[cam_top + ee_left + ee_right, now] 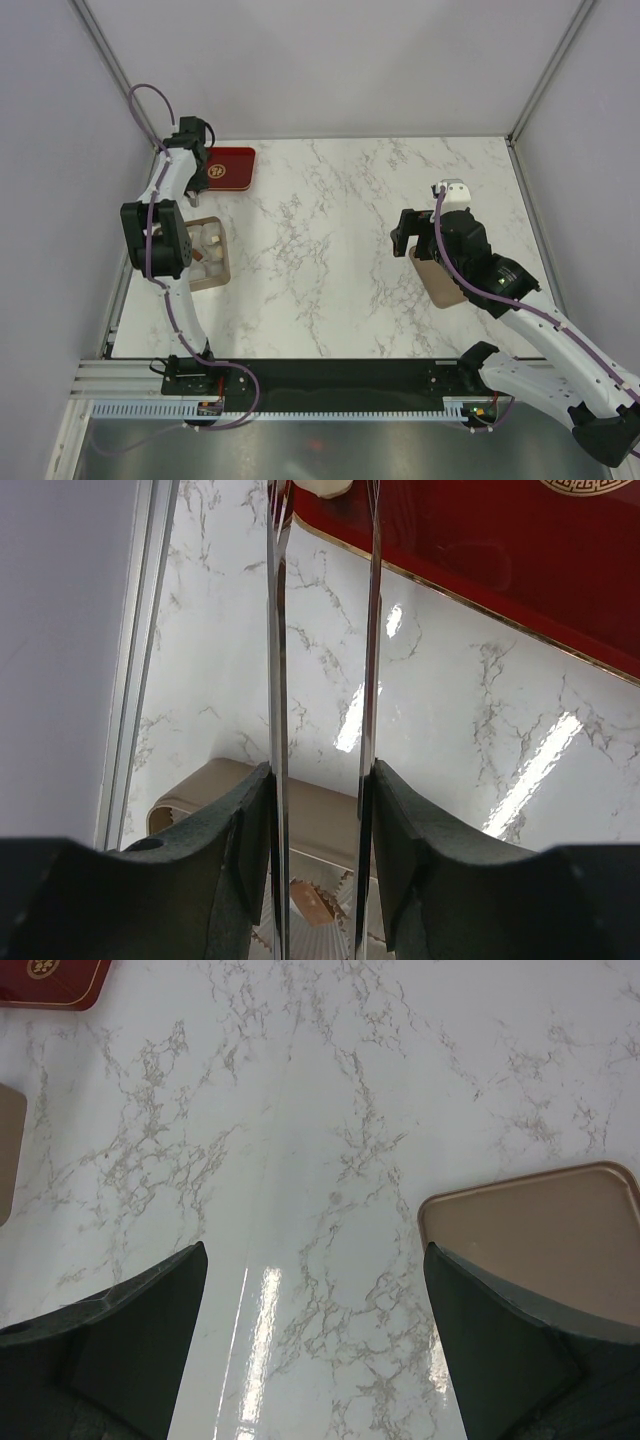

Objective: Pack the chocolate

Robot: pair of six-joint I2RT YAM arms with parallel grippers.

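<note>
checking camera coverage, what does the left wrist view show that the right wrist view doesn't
Only left wrist: a cream-white chocolate piece at the edge of the red tray, near the tips of thin metal blades along the left jaws. Only right wrist: the flat tan lid. Both: the red tray, the tan box and the marble table.

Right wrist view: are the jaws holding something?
No, the jaws stand wide apart with only the marble table showing between them; the tan lid lies flat beside them.
</note>
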